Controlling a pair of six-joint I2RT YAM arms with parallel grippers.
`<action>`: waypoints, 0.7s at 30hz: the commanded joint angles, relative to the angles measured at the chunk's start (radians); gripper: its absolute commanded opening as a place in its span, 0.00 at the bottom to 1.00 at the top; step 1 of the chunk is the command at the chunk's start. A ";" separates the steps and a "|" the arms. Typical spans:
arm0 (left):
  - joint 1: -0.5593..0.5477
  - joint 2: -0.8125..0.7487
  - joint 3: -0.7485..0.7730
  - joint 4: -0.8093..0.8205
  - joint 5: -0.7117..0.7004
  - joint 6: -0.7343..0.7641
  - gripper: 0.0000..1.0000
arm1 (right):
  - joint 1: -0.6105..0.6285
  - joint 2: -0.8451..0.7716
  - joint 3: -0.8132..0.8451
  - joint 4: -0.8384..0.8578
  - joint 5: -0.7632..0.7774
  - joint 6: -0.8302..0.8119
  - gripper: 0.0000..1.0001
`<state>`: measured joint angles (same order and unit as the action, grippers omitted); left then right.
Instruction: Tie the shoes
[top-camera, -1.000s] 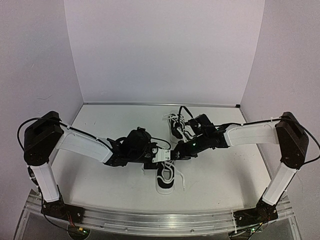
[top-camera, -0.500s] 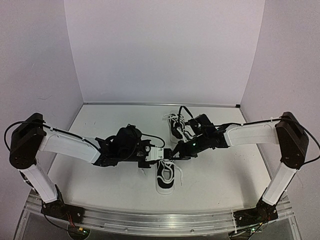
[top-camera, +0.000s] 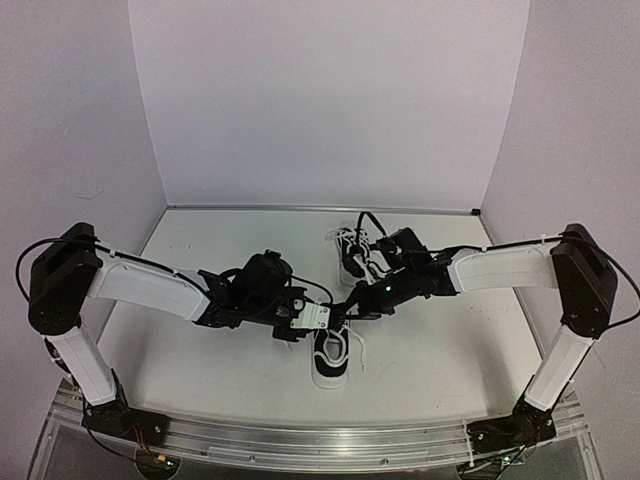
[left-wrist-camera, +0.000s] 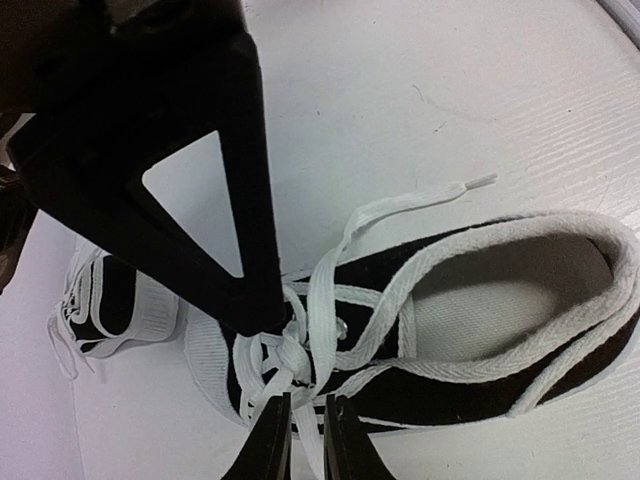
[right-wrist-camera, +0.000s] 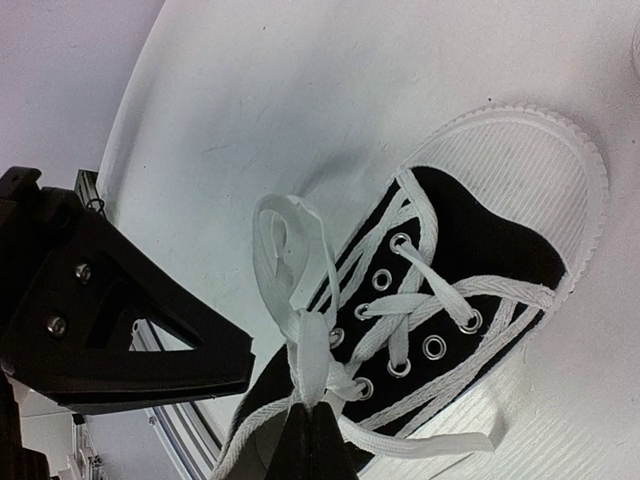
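Observation:
The near shoe (top-camera: 330, 362) stands in the middle of the table, toe towards the far wall. It is a black sneaker (left-wrist-camera: 470, 375) with a white toe cap (right-wrist-camera: 520, 170). Both grippers meet over its laces. My left gripper (left-wrist-camera: 308, 438) is shut on a white lace strand (left-wrist-camera: 320, 300) that runs down from the knot (left-wrist-camera: 285, 352). My right gripper (right-wrist-camera: 318, 408) is shut on the lace just below a raised loop (right-wrist-camera: 280, 235). In the top view the left gripper (top-camera: 326, 322) and right gripper (top-camera: 346, 307) nearly touch. The other shoe (top-camera: 351, 250) lies behind them.
White walls close the table on three sides, and an aluminium rail (top-camera: 320, 445) runs along the near edge. The second sneaker (left-wrist-camera: 110, 310) shows at the left of the left wrist view. A loose lace end (left-wrist-camera: 470, 185) lies on the table beside the near shoe.
My left arm's shoulder and elbow swung out to the left, then came partly back; its gripper stayed by the near shoe's laces. The right arm has not moved.

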<state>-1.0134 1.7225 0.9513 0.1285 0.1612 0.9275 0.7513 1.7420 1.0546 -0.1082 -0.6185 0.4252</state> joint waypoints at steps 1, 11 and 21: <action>0.002 0.024 0.064 -0.028 0.025 0.032 0.12 | -0.002 0.004 0.037 0.025 -0.010 0.004 0.00; 0.004 0.084 0.118 -0.043 0.008 0.041 0.14 | -0.002 -0.002 0.031 0.025 -0.009 0.004 0.00; 0.018 0.069 0.115 -0.101 0.041 0.034 0.15 | -0.003 0.002 0.035 0.025 -0.009 0.003 0.00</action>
<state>-1.0059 1.8095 1.0412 0.0648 0.1771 0.9542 0.7513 1.7420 1.0546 -0.1055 -0.6186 0.4252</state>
